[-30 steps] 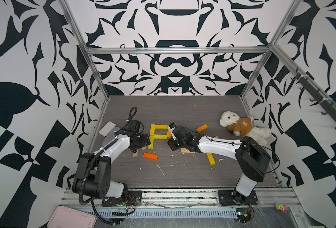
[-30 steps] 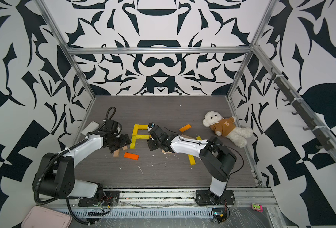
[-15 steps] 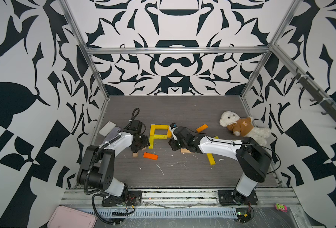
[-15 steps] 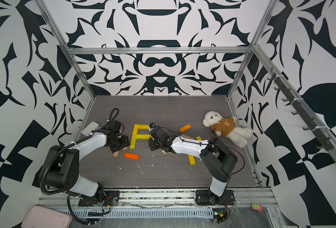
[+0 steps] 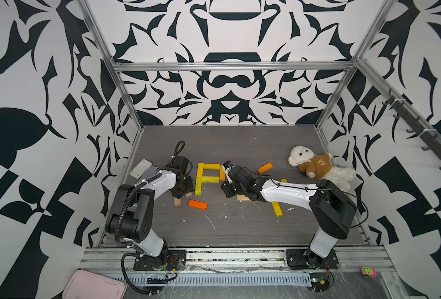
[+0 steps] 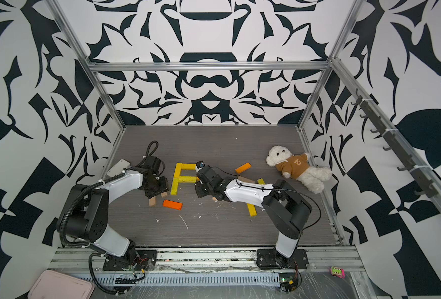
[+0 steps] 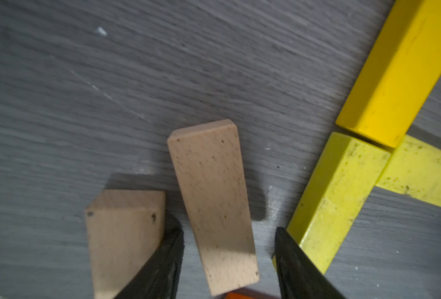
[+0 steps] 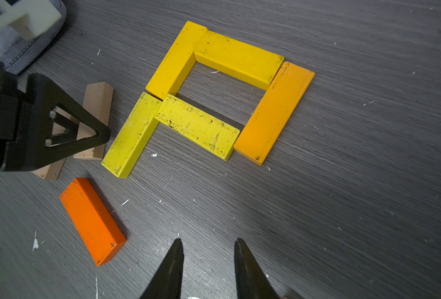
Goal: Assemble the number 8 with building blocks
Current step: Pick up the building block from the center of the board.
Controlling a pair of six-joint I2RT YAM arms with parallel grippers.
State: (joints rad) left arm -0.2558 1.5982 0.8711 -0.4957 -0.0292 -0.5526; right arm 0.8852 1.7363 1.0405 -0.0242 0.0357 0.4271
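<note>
Five planks lie placed; left gripper has narrowed around a tan plank, not yet pinching, likely the sixth piece; right gripper hangs narrowly open, empty

No text, label, brand or number is legible anywhere. The white plush bear wears a brown hoodie with a small pale chest emblem, too small to read as any sign.
</note>
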